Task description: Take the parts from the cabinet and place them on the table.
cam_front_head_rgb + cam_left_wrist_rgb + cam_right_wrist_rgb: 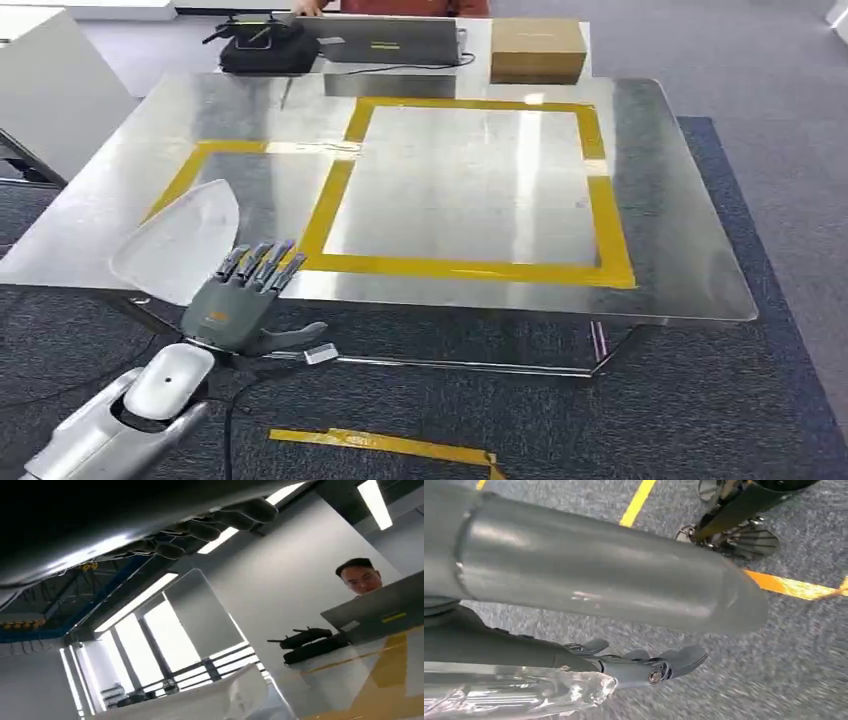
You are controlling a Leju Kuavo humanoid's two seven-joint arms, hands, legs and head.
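Part [180, 240] (white plastic) overhangs near corner of table [680, 250]. Left hand [240, 300] beside it, fingers flat, released. Right hand [644, 667] open, empty. Risk: overhanging part tips off edge.

Open laptop [392, 40], black bag [266, 47], cardboard box [537, 49], person [361, 576] behind.

We see bright overhead light glaring off the steel counter [660, 200]; the right wrist view's floor [784, 670] blurs, while the left wrist view is backlit.
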